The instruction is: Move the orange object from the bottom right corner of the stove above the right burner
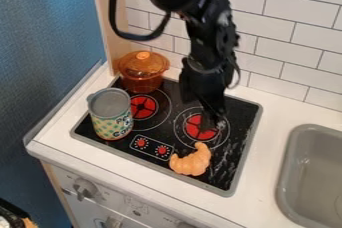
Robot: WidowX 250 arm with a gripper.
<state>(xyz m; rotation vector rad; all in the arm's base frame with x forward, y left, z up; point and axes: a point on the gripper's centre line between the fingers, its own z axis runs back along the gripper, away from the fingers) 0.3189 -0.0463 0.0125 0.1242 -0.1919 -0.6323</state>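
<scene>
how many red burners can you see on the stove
2: the left burner, beside the can, and the right burner, behind the orange croissant and partly covered by the claw. Another fully hidden seems unlikely.

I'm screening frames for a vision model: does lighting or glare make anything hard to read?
In the camera view, pale streaks, perhaps glare or smudges, mottle the flat black stovetop toward the right; the black gripper partly merges with that dark surface; the orange croissant-shaped object stands out plainly.
</scene>
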